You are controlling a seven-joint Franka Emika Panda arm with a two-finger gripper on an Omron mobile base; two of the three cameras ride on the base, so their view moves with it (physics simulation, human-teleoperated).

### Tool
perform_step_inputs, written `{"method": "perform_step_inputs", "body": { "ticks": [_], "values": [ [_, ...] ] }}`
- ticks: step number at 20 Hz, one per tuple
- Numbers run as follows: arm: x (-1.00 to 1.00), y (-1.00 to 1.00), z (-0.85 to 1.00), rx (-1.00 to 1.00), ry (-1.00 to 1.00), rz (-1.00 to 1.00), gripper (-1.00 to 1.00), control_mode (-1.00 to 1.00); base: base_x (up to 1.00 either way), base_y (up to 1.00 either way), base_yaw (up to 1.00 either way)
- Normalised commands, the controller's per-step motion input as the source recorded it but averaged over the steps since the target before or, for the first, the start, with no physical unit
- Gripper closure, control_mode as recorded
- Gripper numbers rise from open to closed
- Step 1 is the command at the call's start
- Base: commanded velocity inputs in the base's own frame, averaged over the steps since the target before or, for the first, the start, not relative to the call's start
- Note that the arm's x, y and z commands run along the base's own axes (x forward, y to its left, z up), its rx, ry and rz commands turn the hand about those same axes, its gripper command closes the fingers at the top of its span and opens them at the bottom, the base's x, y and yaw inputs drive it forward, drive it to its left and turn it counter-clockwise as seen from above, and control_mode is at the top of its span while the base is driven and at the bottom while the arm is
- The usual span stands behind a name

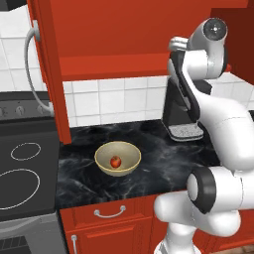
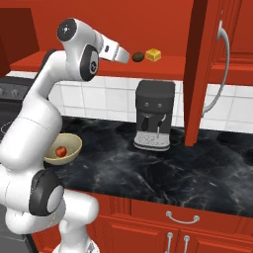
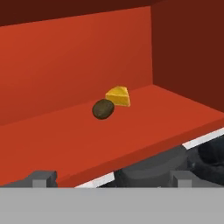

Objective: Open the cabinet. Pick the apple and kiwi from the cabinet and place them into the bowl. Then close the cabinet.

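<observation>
The red cabinet [image 2: 200,74] stands open, its doors swung out at both sides. On its bottom shelf [image 3: 131,135] lies the dark brown-green kiwi [image 3: 103,109] [image 2: 138,57], touching a yellow cheese wedge [image 3: 118,96] [image 2: 153,54]. My gripper [image 2: 127,58] hovers at shelf height just left of the kiwi, a short gap away. It is open, its fingertips [image 3: 41,178] wide apart with nothing between them. The tan bowl [image 1: 117,158] [image 2: 64,148] sits on the black counter below, and the red apple [image 1: 115,161] [image 2: 61,151] rests inside it.
A dark coffee machine [image 2: 154,114] [image 1: 183,114] stands on the counter right under the shelf and my hand. The left door [image 1: 49,74] hangs beside the stove [image 1: 25,168]. The right door's long handle [image 2: 222,74] juts out. Red drawers [image 2: 183,217] run below the counter.
</observation>
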Motion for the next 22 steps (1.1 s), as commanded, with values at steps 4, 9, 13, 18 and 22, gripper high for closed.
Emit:
{"method": "perform_step_inputs", "body": {
  "ticks": [4,9,13,18,22],
  "values": [
    [0.48,-0.05,-0.16,0.04,0.0,0.0,-1.0,-1.0,0.0,0.0,0.0],
    [0.55,-0.16,-0.15,0.15,0.0,0.0,-1.0,-1.0,0.0,0.0,0.0],
    [0.38,-0.28,-0.09,0.17,0.0,0.0,-1.0,-1.0,0.0,0.0,0.0],
    [0.08,-0.06,0.0,0.0,0.0,0.0,-1.0,-1.0,0.0,0.0,0.0],
    [0.37,0.0,-0.01,0.0,0.0,0.0,-1.0,-1.0,0.0,0.0,0.0]
  ]
}}
